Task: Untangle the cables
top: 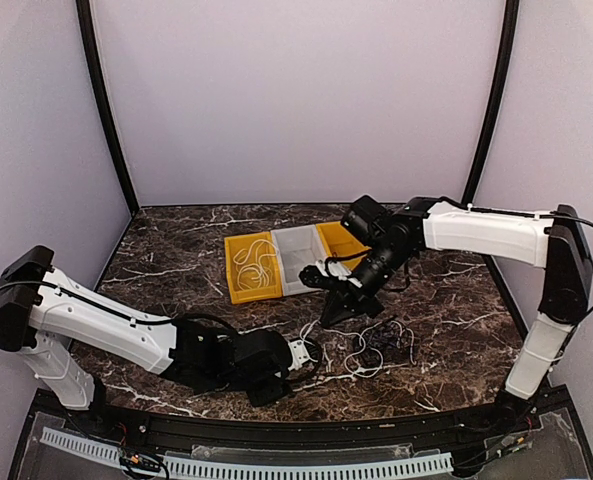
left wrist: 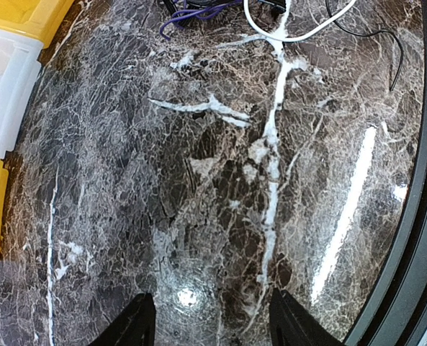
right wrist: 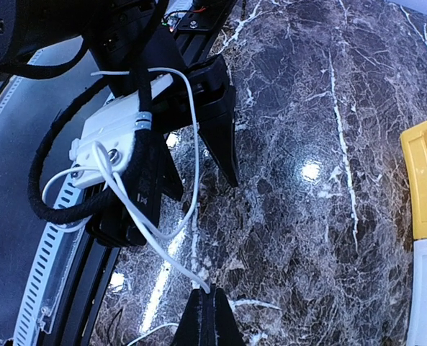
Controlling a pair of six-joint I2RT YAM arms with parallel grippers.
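The tangled cables lie on the dark marble table right of centre: a white cable (top: 359, 352) looped around a black cable bundle (top: 389, 338). My right gripper (right wrist: 212, 294) is shut on the white cable (right wrist: 171, 256), which runs up and drapes over my left gripper's white housing (right wrist: 112, 130). In the top view my right gripper (top: 338, 310) hangs just left of the tangle. My left gripper (left wrist: 206, 324) is open and empty above bare marble. In the left wrist view the white cable (left wrist: 285, 34), a dark purplish cable (left wrist: 191, 10) and a thin black cable (left wrist: 387, 36) lie far ahead.
A yellow bin (top: 238, 285) holding a coiled white cord, a white bin (top: 298, 258) and another yellow bin (top: 338, 240) stand side by side at the table's middle back. The black front rail (top: 276, 430) runs along the near edge.
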